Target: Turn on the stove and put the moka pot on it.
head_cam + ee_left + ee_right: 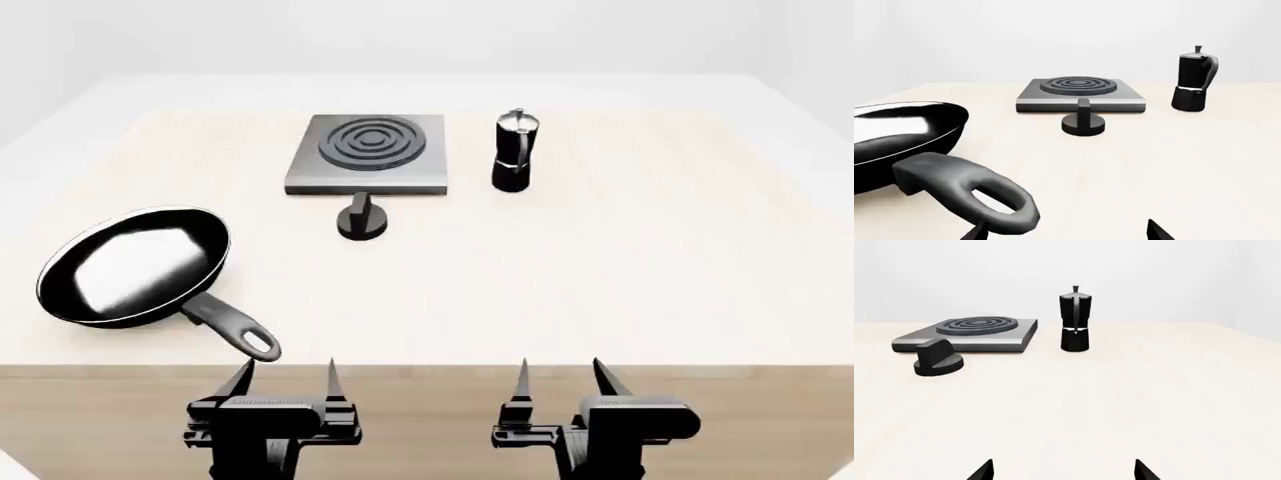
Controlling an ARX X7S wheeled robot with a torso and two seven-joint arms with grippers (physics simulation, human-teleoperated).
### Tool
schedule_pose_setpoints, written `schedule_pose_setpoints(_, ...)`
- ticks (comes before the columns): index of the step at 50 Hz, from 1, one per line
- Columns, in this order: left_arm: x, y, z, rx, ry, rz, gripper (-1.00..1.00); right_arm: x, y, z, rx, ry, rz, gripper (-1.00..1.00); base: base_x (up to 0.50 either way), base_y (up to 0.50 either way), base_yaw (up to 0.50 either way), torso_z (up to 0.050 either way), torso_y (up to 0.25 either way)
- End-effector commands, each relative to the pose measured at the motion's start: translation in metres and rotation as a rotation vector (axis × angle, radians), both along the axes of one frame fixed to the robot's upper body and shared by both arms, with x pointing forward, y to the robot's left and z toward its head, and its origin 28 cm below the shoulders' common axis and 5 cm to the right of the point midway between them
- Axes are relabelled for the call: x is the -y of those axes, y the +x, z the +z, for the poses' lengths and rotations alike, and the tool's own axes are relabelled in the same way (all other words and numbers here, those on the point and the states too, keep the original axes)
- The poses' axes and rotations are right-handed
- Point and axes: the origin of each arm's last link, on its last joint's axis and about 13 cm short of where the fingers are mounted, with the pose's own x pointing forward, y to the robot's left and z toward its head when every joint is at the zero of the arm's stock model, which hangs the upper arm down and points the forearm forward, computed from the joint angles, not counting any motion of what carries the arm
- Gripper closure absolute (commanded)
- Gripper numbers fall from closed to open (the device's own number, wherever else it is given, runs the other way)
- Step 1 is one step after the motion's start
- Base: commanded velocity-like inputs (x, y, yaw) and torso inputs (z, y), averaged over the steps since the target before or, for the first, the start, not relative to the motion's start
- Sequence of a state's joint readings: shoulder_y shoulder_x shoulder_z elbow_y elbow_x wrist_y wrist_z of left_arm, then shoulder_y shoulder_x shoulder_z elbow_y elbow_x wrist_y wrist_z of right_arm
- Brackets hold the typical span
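Note:
The stove (367, 152) is a grey square plate with dark burner rings at the table's far middle; it also shows in the left wrist view (1081, 95) and the right wrist view (967, 335). Its round black knob (362, 218) stands just in front of it, and shows as well in the left wrist view (1083, 120) and the right wrist view (937, 360). The moka pot (514, 150) stands upright on the table right of the stove, apart from it; both wrist views show it (1195, 80) (1075, 320). My left gripper (286, 378) and right gripper (563, 376) are open and empty at the table's near edge.
A black frying pan (134, 265) lies at the front left, its handle (234, 328) pointing toward my left gripper; the handle (967, 192) is close in the left wrist view. The light wooden table (601, 270) ends at a front edge just ahead of both grippers.

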State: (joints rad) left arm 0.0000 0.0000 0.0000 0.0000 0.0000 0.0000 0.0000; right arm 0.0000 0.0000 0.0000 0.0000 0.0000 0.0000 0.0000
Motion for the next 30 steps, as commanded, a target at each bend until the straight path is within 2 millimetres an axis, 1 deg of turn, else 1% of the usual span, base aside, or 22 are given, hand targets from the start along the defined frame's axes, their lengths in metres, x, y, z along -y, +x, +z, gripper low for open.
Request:
schedule_pose_setpoints(1,0.0,0.001,-0.002,0.0,0.0,0.0,-1.0,0.0,0.0,-0.001,0.0,0.0,0.0,-1.0,0.0,0.0,0.0,0.0,0.0)
schedule_pose_setpoints(2,-0.001,0.0,-0.002,-0.005,-0.01,0.0,-1.0,-0.002,0.001,0.004,-0.006,-0.002,0.002,-1.0,0.0,0.0,0.0,0.0,0.0)
schedule_pose_setpoints(11,0.001,0.002,-0.001,-0.009,0.001,-0.008,-1.0,-0.002,0.004,0.01,0.007,-0.006,-0.015,-1.0,0.0,0.0,0.0,0.0,0.0)
schedule_pose_setpoints(13,0.001,0.002,0.003,0.005,-0.005,-0.017,-1.0,-0.003,0.004,0.014,0.015,-0.004,-0.011,-1.0,0.0,0.0,0.0,0.0,0.0)
schedule_pose_setpoints(14,0.001,0.001,0.014,0.033,0.034,-0.026,-1.0,-0.003,0.006,0.021,0.04,-0.008,-0.011,-1.0,0.0,0.0,0.0,0.0,0.0)
schedule_pose_setpoints(15,0.001,0.001,0.028,0.076,0.057,-0.04,-1.0,-0.002,0.01,0.036,0.085,-0.007,-0.007,-1.0,0.0,0.0,0.0,0.0,0.0)
schedule_pose_setpoints(16,0.0,0.001,0.035,0.095,0.074,-0.033,-1.0,-0.002,0.011,0.042,0.104,-0.003,-0.002,-1.0,0.0,0.0,0.0,0.0,0.0)
schedule_pose_setpoints(17,-0.001,0.001,0.054,0.142,0.09,-0.034,-1.0,-0.001,0.015,0.061,0.154,-0.011,-0.002,-1.0,0.0,0.0,0.0,0.0,0.0)
schedule_pose_setpoints(18,-0.002,0.0,0.064,0.162,0.098,-0.035,-1.0,-0.001,0.016,0.07,0.18,-0.011,0.002,-1.0,0.0,0.0,0.0,0.0,0.0)
schedule_pose_setpoints(19,-0.002,-0.001,0.079,0.201,0.116,-0.034,-1.0,-0.001,0.017,0.08,0.204,-0.013,0.004,-1.0,0.0,0.0,0.0,0.0,0.0)
schedule_pose_setpoints(21,-0.004,-0.004,0.098,0.249,0.154,-0.026,-1.0,-0.001,0.018,0.104,0.272,-0.022,-0.001,-1.0,0.0,0.0,0.0,0.0,0.0)
schedule_pose_setpoints(22,-0.006,-0.008,0.122,0.317,0.174,-0.008,-1.0,-0.001,0.016,0.127,0.337,-0.011,-0.005,-1.0,0.0,0.0,0.0,0.0,0.0)
schedule_pose_setpoints(23,-0.007,-0.011,0.131,0.344,0.182,-0.011,-1.0,0.0,0.015,0.137,0.365,-0.003,-0.004,-1.0,0.0,0.0,0.0,0.0,0.0)
schedule_pose_setpoints(24,-0.008,-0.018,0.152,0.412,0.217,0.004,-1.0,0.0,0.009,0.154,0.431,0.008,0.002,-1.0,0.0,0.0,0.0,0.0,0.0)
schedule_pose_setpoints(25,-0.008,-0.023,0.164,0.45,0.225,0.004,-1.0,0.0,0.007,0.157,0.456,0.008,-0.001,-1.0,0.0,0.0,0.0,0.0,0.0)
schedule_pose_setpoints(26,-0.007,-0.029,0.176,0.494,0.246,0.01,-1.0,0.0,0.003,0.176,0.505,0.017,-0.005,-1.0,0.0,0.0,0.0,0.0,0.0)
schedule_pose_setpoints(27,-0.007,-0.034,0.184,0.537,0.259,0.021,-1.0,0.001,-0.002,0.178,0.531,0.028,0.005,-1.0,0.0,0.0,0.0,0.0,0.0)
schedule_pose_setpoints(28,-0.007,-0.04,0.192,0.603,0.265,0.021,-1.0,0.0,-0.007,0.187,0.566,0.016,0.014,-1.0,0.0,0.0,0.0,0.0,0.0)
schedule_pose_setpoints(30,-0.005,-0.044,0.197,0.667,0.284,0.026,-1.0,0.0,-0.015,0.196,0.604,0.029,0.014,-1.0,0.0,0.0,0.0,0.0,0.0)
